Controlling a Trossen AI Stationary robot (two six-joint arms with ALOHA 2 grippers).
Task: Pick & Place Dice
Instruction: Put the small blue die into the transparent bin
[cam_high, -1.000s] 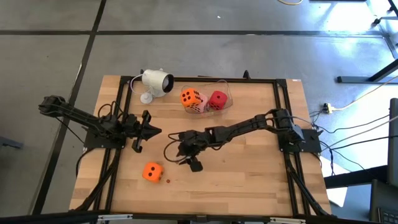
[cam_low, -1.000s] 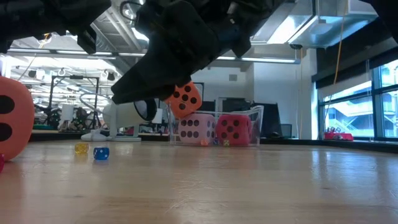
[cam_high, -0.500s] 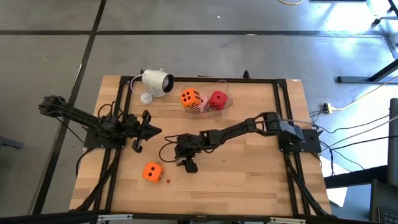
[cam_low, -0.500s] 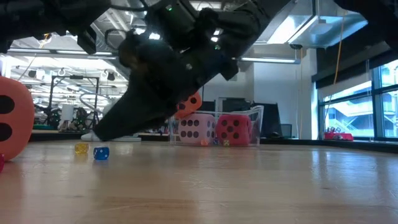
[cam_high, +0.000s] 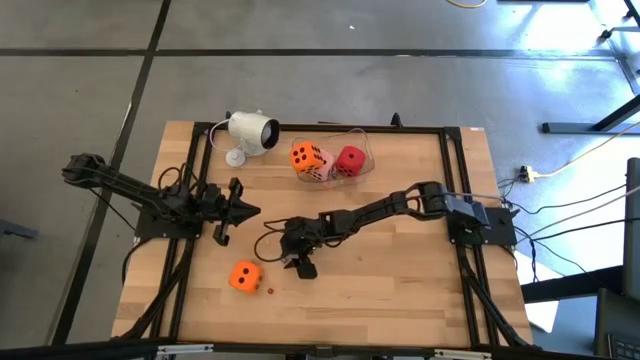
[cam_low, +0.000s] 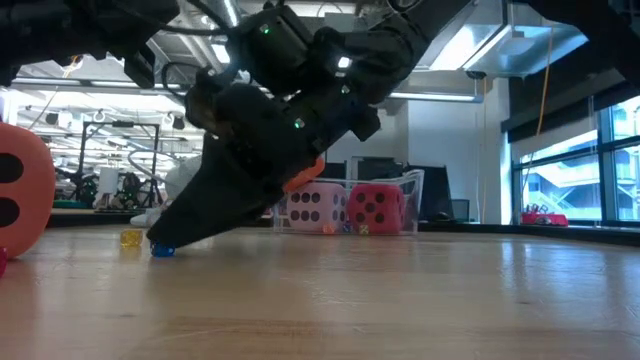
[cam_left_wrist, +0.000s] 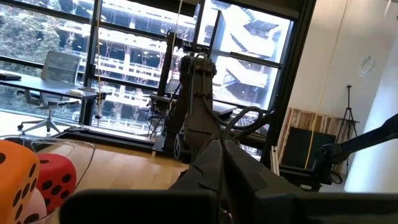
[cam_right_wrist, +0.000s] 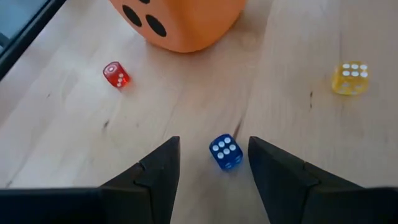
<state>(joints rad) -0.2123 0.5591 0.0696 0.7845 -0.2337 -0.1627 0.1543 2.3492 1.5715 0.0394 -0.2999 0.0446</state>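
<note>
One orange die (cam_high: 245, 276) rests on the table at the near left; it also shows in the right wrist view (cam_right_wrist: 180, 22). Another orange die (cam_high: 305, 157), a pale pink die (cam_high: 320, 171) and a red die (cam_high: 350, 160) sit in a clear container (cam_high: 362, 140) at the far middle. My right gripper (cam_right_wrist: 213, 142) is open, slanting down close to the table just right of the lone orange die. Its fingers stand on either side of a tiny blue die (cam_right_wrist: 225, 151) without touching it. My left gripper (cam_high: 245, 210) waits shut at the left, above the table.
A tiny red die (cam_right_wrist: 116, 74) and a tiny yellow die (cam_right_wrist: 349, 78) lie on the wood near the blue one. A white camera (cam_high: 250, 130) stands at the far left, beside the container. Black rails (cam_high: 455, 190) run along the table's sides.
My right gripper has sunk toward the table and crept a little toward the lone orange die. Its fingertips now reach down to the tiny blue die. The gap between its fingers has stayed the same.
</note>
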